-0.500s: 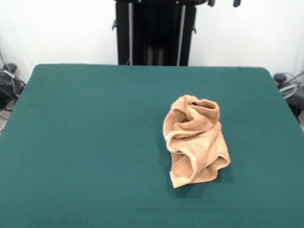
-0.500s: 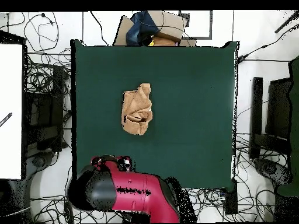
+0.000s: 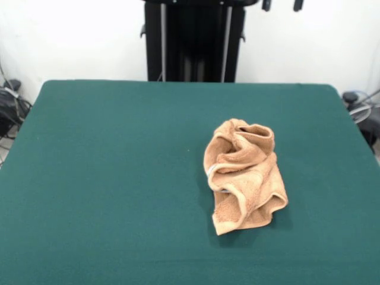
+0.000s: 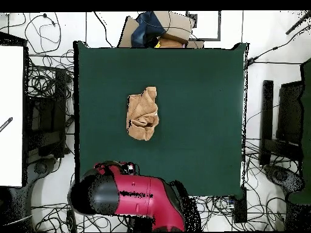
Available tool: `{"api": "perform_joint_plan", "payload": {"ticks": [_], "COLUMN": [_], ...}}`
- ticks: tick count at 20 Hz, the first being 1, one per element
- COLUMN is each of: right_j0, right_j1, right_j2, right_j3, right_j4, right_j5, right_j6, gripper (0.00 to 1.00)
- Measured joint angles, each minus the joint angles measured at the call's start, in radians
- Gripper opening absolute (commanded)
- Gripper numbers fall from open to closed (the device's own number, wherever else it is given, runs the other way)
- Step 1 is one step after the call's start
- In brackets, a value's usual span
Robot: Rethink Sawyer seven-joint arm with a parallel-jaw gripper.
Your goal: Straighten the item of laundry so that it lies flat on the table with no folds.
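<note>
The tan-orange towel [image 3: 244, 172] lies crumpled in a heap with many folds on the dark green table [image 3: 119, 178], right of centre. A small white tag [image 3: 211, 171] shows at its left edge. In the overhead view the towel [image 4: 143, 113] sits left of the middle of the table [image 4: 200, 109]. Only the tips of my gripper [image 3: 282, 5] show at the top edge of the front view, far above and behind the towel, standing apart and empty. The red arm [image 4: 136, 197] reaches in over the table's bottom edge, at the left.
The black pedestal [image 3: 193, 41] stands behind the table's far edge. Cables lie on the floor at the left [image 3: 9, 101] and the right [image 3: 359, 107]. A cardboard box with blue cloth [image 4: 161, 27] sits beyond the table's top edge in the overhead view. A white panel [image 4: 11, 115] stands at the left.
The gripper tips have shifted slightly right and lower at the top edge, and the arm has shifted a little in the overhead view. The towel has not moved.
</note>
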Motion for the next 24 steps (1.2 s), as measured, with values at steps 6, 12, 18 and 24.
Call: {"api": "perform_joint_plan", "payload": {"ticks": [6, 12, 18, 24], "right_j0": [0.002, 0.007, 0.006, 0.000], "right_j1": [0.011, 0.013, 0.043, 0.085], "right_j2": [-0.001, -0.005, -0.005, -0.005], "right_j3": [0.000, 0.000, 0.000, 0.000], "right_j4": [0.000, 0.000, 0.000, 0.000], "right_j5": [0.004, 0.011, 0.011, 0.011], "right_j6": [0.000, 0.000, 0.000, 0.000], "gripper": [1.00, 1.00, 1.00, 1.00]}}
